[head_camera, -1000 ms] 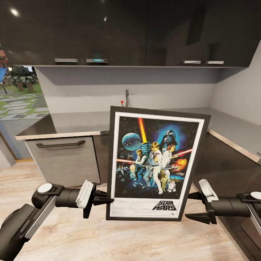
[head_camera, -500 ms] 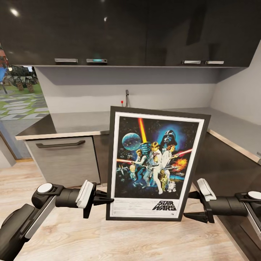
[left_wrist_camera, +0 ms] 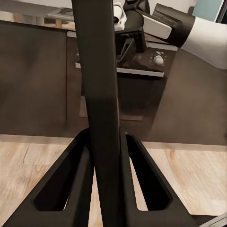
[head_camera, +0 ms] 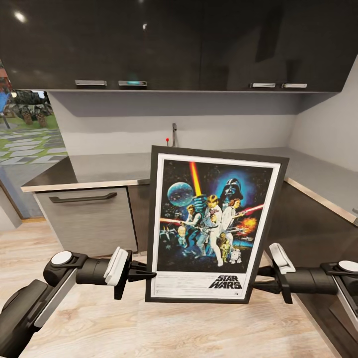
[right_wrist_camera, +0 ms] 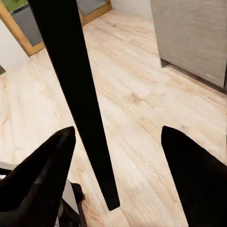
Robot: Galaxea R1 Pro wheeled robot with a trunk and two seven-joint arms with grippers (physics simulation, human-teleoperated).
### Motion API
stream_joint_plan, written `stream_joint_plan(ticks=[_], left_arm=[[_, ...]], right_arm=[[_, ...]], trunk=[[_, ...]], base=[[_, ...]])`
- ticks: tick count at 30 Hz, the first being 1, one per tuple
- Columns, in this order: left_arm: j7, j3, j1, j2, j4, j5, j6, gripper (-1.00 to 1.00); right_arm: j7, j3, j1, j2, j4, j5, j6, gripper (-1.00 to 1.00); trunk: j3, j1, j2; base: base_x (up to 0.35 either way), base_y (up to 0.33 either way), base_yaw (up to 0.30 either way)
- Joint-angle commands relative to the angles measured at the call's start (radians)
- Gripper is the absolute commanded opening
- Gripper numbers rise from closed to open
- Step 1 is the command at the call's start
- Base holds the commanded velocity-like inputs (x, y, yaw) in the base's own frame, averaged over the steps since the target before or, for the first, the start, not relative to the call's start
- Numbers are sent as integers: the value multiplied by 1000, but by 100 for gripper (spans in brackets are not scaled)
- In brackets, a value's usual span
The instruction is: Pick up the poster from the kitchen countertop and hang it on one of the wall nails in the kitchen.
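The Star Wars poster (head_camera: 215, 226) stands upright in the air in front of the kitchen countertop (head_camera: 99, 169). My left gripper (head_camera: 145, 275) is shut on the lower left edge of its black frame. In the left wrist view both fingers (left_wrist_camera: 78, 175) press against the poster (left_wrist_camera: 97, 71). My right gripper (head_camera: 259, 280) straddles the lower right edge. Its jaws are open, and in the right wrist view a gap shows between each finger (right_wrist_camera: 45, 165) and the poster's thin edge (right_wrist_camera: 71, 71). The wall nails are out of view.
Dark upper cabinets (head_camera: 174, 44) hang over the grey wall. A grey drawer front with a black handle (head_camera: 82, 198) sits below the counter on the left. The counter's right run (head_camera: 323, 191) passes close to my right arm. Wooden floor (head_camera: 149, 328) lies below.
My right gripper has slid left to the poster's right edge and its fingers have narrowed. The left gripper and poster have not moved.
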Motion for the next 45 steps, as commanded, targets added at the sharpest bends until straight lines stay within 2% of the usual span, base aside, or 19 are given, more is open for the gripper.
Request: stream_joint_plan(ticks=[1, 8, 12, 17, 18, 29, 33, 36, 41, 45], left_arm=[[1, -2, -1, 1, 0, 6, 8, -100], [1, -2, -1, 1, 1, 6, 8, -100], [1, -1, -1, 1, 2, 6, 11, -100], [1, 0, -1, -1, 2, 6, 28, -100], [1, 0, -1, -1, 2, 6, 30, 100], [0, 17, -1, 3, 7, 3, 33, 100], [0, 43, -1, 44, 15, 3, 32, 100], [-1, 85, -1, 82, 43, 4, 30, 100], [-2, 101, -1, 117, 79, 4, 26, 100], [-2, 105, -1, 133, 86, 4, 24, 100]], right_arm=[[3, 0, -1, 0, 0, -2, 11, -100], [3, 3, -1, 1, 0, -2, 11, -100], [1, 43, -1, 4, -1, -2, 10, -100], [0, 54, -2, 5, -1, -2, 10, -100], [0, 55, -3, 5, -1, -2, 10, -100], [0, 56, -4, 5, -2, -2, 10, -100], [0, 56, -4, 5, -2, -2, 10, -100], [0, 55, -4, 5, 0, -2, 10, -100], [0, 55, -4, 5, 3, -2, 10, -100], [0, 54, -4, 5, 3, -2, 10, -100]], trunk=[[-1, 0, -1], [-1, 0, -1], [-1, 0, -1], [-1, 0, -1], [-1, 0, -1], [-1, 0, -1], [-1, 0, -1], [-1, 0, -1], [-1, 0, -1], [-1, 0, -1]], base=[[0, 0, 0], [0, 0, 0], [0, 0, 0], [0, 0, 0], [0, 0, 0], [0, 0, 0], [0, 0, 0], [0, 0, 0], [0, 0, 0], [0, 0, 0]])
